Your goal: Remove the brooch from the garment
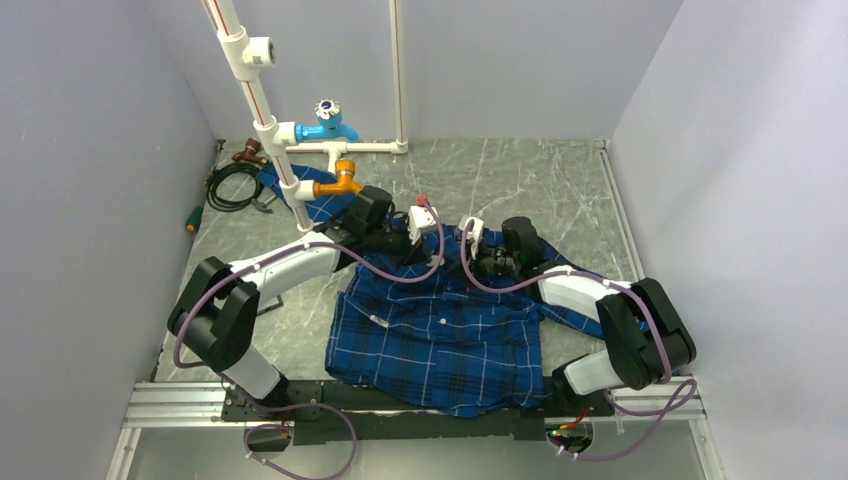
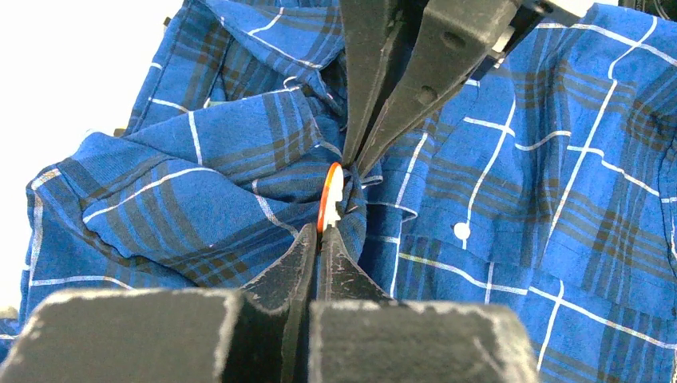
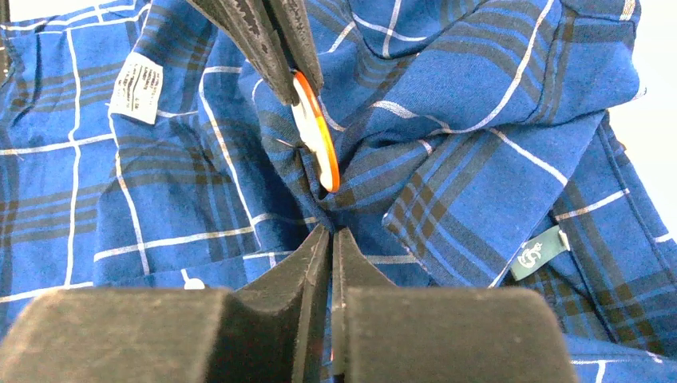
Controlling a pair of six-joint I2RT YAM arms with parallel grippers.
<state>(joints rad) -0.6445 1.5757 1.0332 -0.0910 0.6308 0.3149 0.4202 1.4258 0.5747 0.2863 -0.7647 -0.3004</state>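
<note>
Freeing the brooch (image 2: 330,195), standing on edge in the bunched shirt (image 2: 199,207): clamping its rim in the left gripper (image 2: 322,235), pinching cloth just beside it in the right gripper (image 3: 330,233), probably needing next a gentle pull apart.

No word or number can be read in any view. Two labels sit on the garment (image 3: 479,120), both seen from the right wrist. A white label (image 3: 136,88), up and to the left of the brooch (image 3: 318,140), carries several rows of dark print, too small and blurred to make out. A green tag (image 3: 539,253), down and to the right of the brooch, bears a white curled emblem with no legible letters.
</note>
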